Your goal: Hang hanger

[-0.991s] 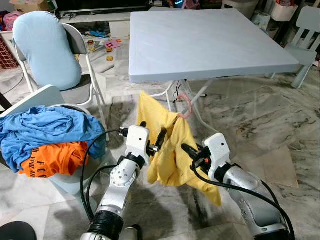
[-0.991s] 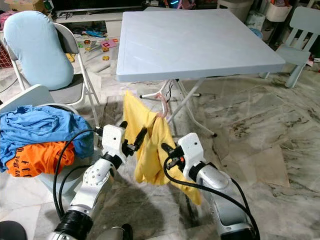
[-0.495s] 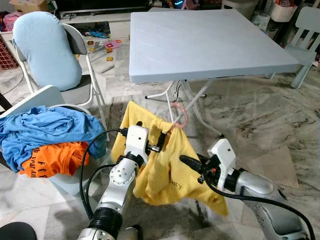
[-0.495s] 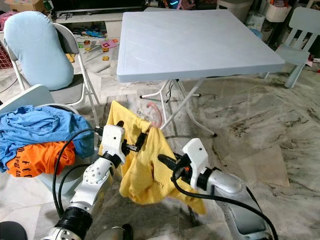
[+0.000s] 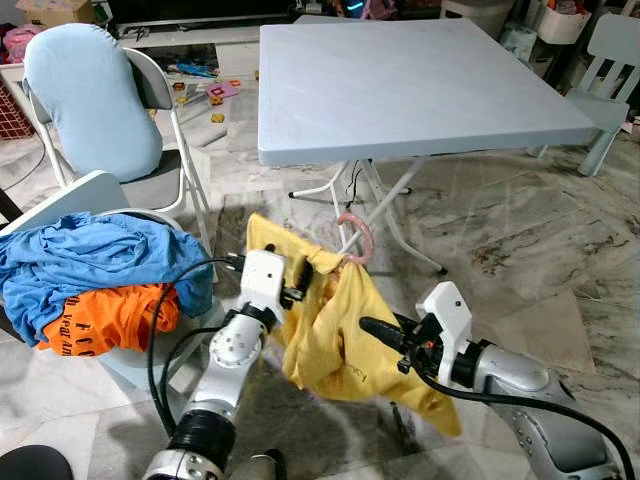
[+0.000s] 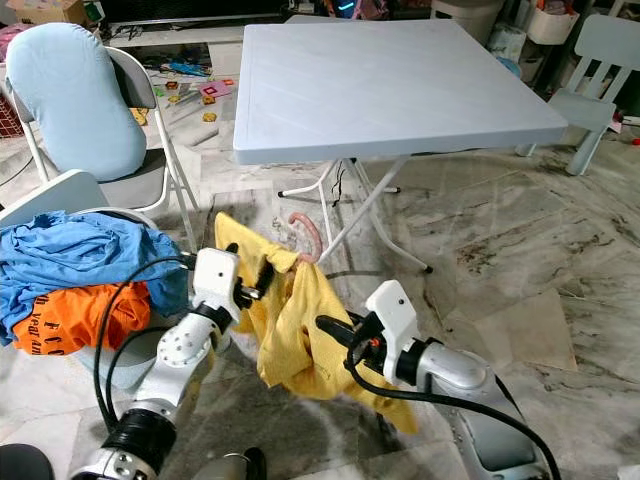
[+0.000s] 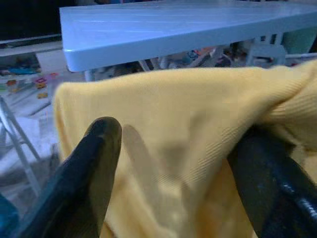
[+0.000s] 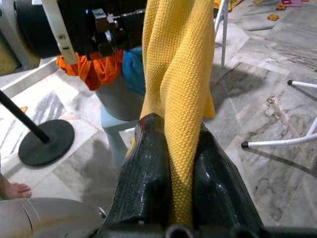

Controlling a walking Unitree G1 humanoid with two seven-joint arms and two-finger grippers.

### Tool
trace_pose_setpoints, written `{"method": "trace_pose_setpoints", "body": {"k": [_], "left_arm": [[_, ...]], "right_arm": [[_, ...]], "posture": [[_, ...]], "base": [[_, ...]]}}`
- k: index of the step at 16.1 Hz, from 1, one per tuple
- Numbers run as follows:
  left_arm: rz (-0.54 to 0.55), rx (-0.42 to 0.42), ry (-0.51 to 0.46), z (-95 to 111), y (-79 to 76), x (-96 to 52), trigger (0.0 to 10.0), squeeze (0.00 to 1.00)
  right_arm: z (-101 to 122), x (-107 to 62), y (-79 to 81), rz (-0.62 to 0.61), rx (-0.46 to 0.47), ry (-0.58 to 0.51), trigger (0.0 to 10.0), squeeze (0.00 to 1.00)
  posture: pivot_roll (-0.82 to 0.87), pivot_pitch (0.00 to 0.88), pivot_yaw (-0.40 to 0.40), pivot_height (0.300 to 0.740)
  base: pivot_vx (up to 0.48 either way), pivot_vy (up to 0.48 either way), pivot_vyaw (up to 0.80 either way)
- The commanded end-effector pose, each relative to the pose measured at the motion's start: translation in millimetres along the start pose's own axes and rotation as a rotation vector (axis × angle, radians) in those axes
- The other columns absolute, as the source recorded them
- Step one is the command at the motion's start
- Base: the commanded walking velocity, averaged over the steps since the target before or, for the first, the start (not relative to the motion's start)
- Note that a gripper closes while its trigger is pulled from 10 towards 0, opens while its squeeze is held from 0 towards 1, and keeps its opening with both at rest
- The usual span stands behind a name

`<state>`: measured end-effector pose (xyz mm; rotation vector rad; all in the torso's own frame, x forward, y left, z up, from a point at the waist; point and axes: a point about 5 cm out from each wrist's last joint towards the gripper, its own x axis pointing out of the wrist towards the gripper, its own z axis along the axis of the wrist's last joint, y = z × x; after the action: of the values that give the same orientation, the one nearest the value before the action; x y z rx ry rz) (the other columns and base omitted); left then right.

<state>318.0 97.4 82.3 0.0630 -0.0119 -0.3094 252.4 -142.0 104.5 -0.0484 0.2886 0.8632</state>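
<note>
Right wrist view: the two black fingers [image 8: 148, 173] of the right gripper [image 5: 372, 328] press together on a hanging fold of the yellow knit garment [image 5: 340, 330], the cloth pinched between them; in the left wrist view the left gripper [image 5: 297, 285] has its fingers [image 7: 94, 163] spread wide with the yellow fabric bunched between them, and whether they press it cannot be told; the garment hangs on a pink hanger [image 5: 357, 237] whose hook rises above the cloth, between the two grippers, in front of the near edge of the light blue folding table [image 5: 420, 90]; to the robot's left a grey basket [image 5: 150, 365] holds blue clothing [image 5: 90, 260] and an orange shirt [image 5: 105, 315]; behind it stands a folding chair [image 5: 170, 150] with a pale blue cushion [image 5: 90, 95]; the floor [image 5: 520, 250] is marbled tile.
</note>
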Motion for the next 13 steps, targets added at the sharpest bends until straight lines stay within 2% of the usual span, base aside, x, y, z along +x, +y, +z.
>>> {"method": "trace_pose_setpoints", "body": {"k": [1, 6, 9, 13], "left_arm": [[0.017, 0.016, -0.002, 2, 3.5, 2.6, 0.0, 0.00], [0.061, 0.032, 0.023, -2, 16.0, 2.3, 0.0, 0.00], [0.078, 0.045, 0.030, -2, 23.7, 1.5, 0.0, 0.00], [0.125, 0.045, 0.067, -11, 30.9, -2.9, 0.0, 0.00]], "right_arm": [[15, 1.1, 1.4, 0.024, -0.053, -0.054, 10.0, 0.00], [16, 3.0, 1.9, 0.014, -0.060, -0.062, 10.0, 0.00], [9, 2.4, -5.0, -0.069, -0.134, -0.033, 10.0, 0.00], [6, 3.9, -7.5, -0.098, -0.134, -0.027, 10.0, 0.00]], "posture": [[-0.01, 0.095, 0.017, 0.740], [-0.02, 0.084, 0.043, 0.740], [-0.03, 0.070, 0.067, 0.740], [-0.03, 0.046, 0.062, 0.740]], "base": [[0.000, 0.000, 0.00], [0.000, 0.000, 0.00], [0.000, 0.000, 0.00], [0.000, 0.000, 0.00]]}}
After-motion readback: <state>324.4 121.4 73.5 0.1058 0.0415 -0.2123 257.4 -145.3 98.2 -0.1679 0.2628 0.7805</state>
